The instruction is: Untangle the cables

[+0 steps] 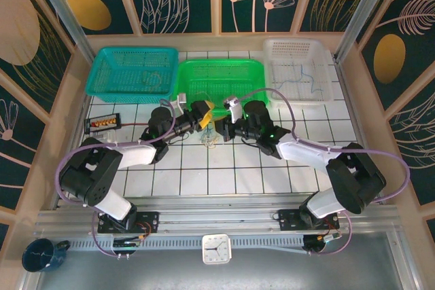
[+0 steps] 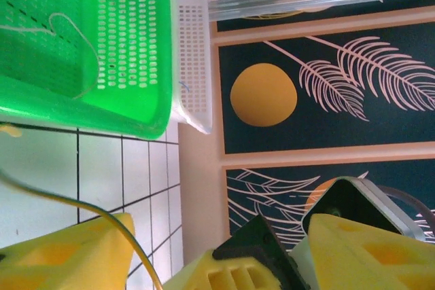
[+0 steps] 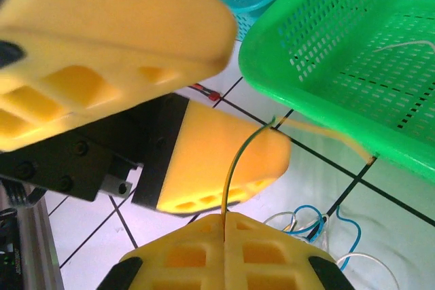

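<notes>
The cables lie as a small clump (image 1: 209,139) of blue and pale wires on the white tiles between the two grippers, and the clump (image 3: 307,222) also shows in the right wrist view. My right gripper (image 3: 224,225) is shut on a thin yellowish wire (image 3: 234,168). That wire rises from the jaws, bends over the tip of one left finger (image 3: 224,161) and runs off right towards the green basket. My left gripper (image 1: 201,115) is open, its yellow fingers (image 2: 61,256) spread wide, and the yellowish wire (image 2: 81,205) curves past one of them. My right gripper (image 1: 223,129) faces it closely.
Three baskets stand along the back: teal (image 1: 109,56), green (image 1: 187,66) and white (image 1: 272,49), each with thin wires inside. A small black block (image 1: 102,123) lies on the left tiles. Walls enclose the table on three sides.
</notes>
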Tool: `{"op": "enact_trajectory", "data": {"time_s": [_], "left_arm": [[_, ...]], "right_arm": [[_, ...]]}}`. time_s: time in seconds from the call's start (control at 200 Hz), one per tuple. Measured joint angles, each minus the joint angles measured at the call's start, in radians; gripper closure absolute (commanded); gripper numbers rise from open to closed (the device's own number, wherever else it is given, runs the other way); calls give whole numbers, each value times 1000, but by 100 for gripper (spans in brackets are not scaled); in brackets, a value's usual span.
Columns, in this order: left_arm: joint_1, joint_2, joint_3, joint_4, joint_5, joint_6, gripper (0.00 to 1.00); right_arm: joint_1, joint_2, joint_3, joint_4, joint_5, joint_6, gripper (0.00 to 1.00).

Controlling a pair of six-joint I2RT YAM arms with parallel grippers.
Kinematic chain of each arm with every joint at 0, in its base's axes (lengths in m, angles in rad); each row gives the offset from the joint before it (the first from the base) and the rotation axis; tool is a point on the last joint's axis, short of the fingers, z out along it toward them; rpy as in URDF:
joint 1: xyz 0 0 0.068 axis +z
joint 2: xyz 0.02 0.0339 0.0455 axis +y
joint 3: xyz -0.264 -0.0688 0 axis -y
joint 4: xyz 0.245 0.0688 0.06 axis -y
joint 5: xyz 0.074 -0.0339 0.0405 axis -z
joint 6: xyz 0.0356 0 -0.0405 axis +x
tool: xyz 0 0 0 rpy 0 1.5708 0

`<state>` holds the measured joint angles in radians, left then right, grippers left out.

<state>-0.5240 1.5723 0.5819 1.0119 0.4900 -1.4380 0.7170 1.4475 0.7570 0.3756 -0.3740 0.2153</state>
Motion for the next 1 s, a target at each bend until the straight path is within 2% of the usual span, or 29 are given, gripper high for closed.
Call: {"op": "enact_trajectory", "data": {"time_s": [0.165,0.37,0.485,0.596,0.666,0.796,1.001], "left_arm": [[0,13,-1,14,-16,-6,60],[0,15,-7,32,-32,5,100],[0,14,-9,31,-40,14,100],[0,13,-9,31,-47,30,100],[0,3,-5,20,-47,44,100],[0,-21,32,-4,-46,67,100],[0,-62,84,-27,-42,84,100]], "right_arm": [[5,0,-2,7,-3,0,100],[5,0,-2,12,-1,0,100],[5,0,-3,15,7,0,100],[5,0,-16,35,19,8,65],[5,0,-37,49,37,10,54],[8,16,-67,72,61,28,47],[22,63,-68,145,101,46,44]]}}
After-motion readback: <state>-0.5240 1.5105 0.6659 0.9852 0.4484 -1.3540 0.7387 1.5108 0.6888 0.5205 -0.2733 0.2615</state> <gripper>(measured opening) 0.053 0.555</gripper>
